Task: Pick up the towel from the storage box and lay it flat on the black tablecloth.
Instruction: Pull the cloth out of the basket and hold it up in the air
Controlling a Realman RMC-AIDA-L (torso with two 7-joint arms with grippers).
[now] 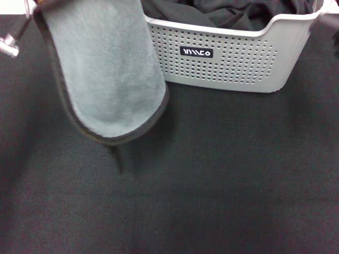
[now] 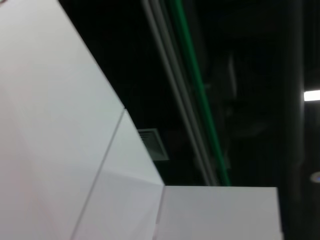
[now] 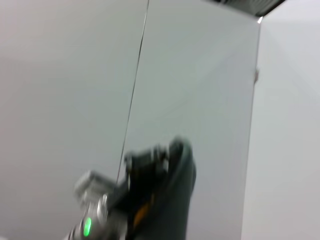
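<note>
The towel (image 1: pixel 108 74) hangs in the air at the left of the head view, grey side towards me, with its dark trimmed edge curving round the bottom. It hangs above the black tablecloth (image 1: pixel 212 190), left of the storage box (image 1: pixel 238 63). My left gripper (image 1: pixel 36 7) holds the towel's top at the upper left edge of the head view. The right wrist view shows that gripper (image 3: pixel 145 161) from the side, clamped on the hanging towel (image 3: pixel 170 200), with a bit of orange showing. My right gripper is out of view.
The storage box stands at the back right and holds a bundle of black fabric (image 1: pixel 233 13). The left wrist view shows only white panels and a dark ceiling.
</note>
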